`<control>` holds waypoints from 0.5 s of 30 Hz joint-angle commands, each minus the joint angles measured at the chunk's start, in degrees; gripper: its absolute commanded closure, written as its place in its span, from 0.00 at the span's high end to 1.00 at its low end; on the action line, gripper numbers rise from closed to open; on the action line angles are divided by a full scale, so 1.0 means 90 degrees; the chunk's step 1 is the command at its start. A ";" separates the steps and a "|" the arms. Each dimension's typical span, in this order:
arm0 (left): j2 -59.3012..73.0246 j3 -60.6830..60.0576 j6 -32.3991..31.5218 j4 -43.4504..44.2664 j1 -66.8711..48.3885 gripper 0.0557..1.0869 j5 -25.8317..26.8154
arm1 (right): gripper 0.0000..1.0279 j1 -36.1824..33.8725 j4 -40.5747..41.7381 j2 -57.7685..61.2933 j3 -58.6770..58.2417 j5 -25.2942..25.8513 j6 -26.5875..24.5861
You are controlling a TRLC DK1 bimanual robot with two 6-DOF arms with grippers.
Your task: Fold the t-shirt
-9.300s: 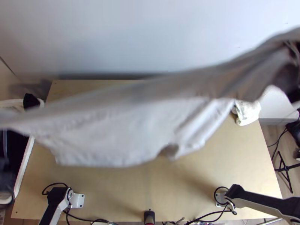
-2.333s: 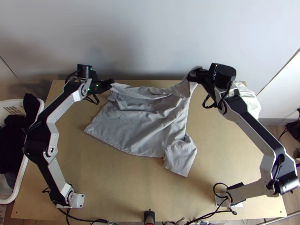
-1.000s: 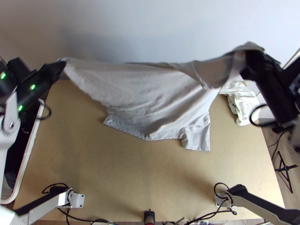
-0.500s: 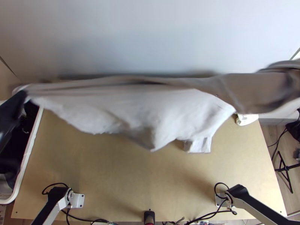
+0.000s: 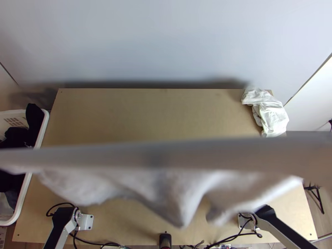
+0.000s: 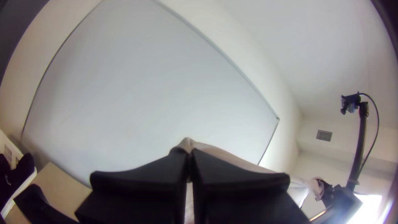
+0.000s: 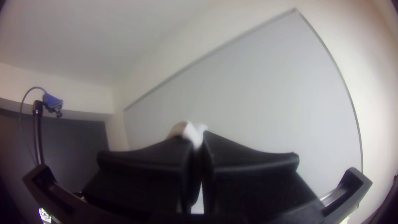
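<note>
Stretched wide across the top view, the grey-white t-shirt [image 5: 166, 159] hangs above the table's nearer part, with a taut upper edge and loose folds below. In the left wrist view my left gripper [image 6: 189, 159] is shut on a bit of the shirt [image 6: 187, 144]; the fabric runs from there toward the other arm's gripper. My right gripper [image 7: 200, 145] in the right wrist view is shut on another part of the shirt [image 7: 191, 132], which pokes out between the fingertips.
A crumpled white cloth [image 5: 267, 114] lies at the table's far right corner. A white basket [image 5: 39, 141] with dark clothes stands left of the table [image 5: 157, 116]. Both arm bases are at the near edge, with cables around them.
The shirt was on the table with both grippers at its far edge; it has been lifted, pulled wide and swung toward the near side. Its hanging folds have moved nearer over the last half second.
</note>
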 commanded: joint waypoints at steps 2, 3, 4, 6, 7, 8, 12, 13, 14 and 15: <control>-0.0217 0.0781 0.0037 -0.0789 0.0090 0.03 -0.0032 | 0.03 -0.0847 -0.0181 -0.0408 0.0416 -0.0750 0.0010; -0.0266 0.0781 0.0037 -0.0877 0.0158 0.03 -0.0032 | 0.03 -0.0895 -0.0230 -0.0427 0.0416 -0.0789 0.0010; -0.0315 0.0733 0.0037 -0.0955 0.0207 0.03 -0.0032 | 0.03 -0.0895 -0.0279 -0.0437 0.0386 -0.0789 0.0019; -0.0422 0.0518 0.0037 -0.0955 0.0217 0.03 -0.0041 | 0.03 -0.0876 -0.0279 -0.0447 0.0230 -0.0789 0.0049; -0.0461 0.0400 0.0046 -0.0955 0.0226 0.03 -0.0041 | 0.03 -0.0876 -0.0279 -0.0447 0.0123 -0.0789 0.0107; -0.0500 0.0234 0.0056 -0.0945 0.0256 0.03 -0.0051 | 0.03 -0.0847 -0.0279 -0.0437 -0.0043 -0.0780 0.0156; -0.0735 -0.0674 0.0232 -0.0623 0.0500 0.03 -0.0080 | 0.03 -0.0837 -0.0064 -0.0564 -0.1313 -0.0750 0.0166; -0.0803 -0.0947 0.0290 -0.0477 0.0617 0.03 -0.0071 | 0.03 -0.0837 0.0229 -0.0652 -0.1791 -0.0750 0.0176; -0.0852 -0.1240 0.0290 -0.0262 0.0734 0.03 -0.0080 | 0.03 -0.0827 0.0649 -0.0779 -0.2338 -0.0750 0.0185; -0.0872 -0.1445 0.0290 -0.0106 0.0832 0.03 -0.0071 | 0.03 -0.0847 0.1147 -0.0925 -0.2895 -0.0750 0.0176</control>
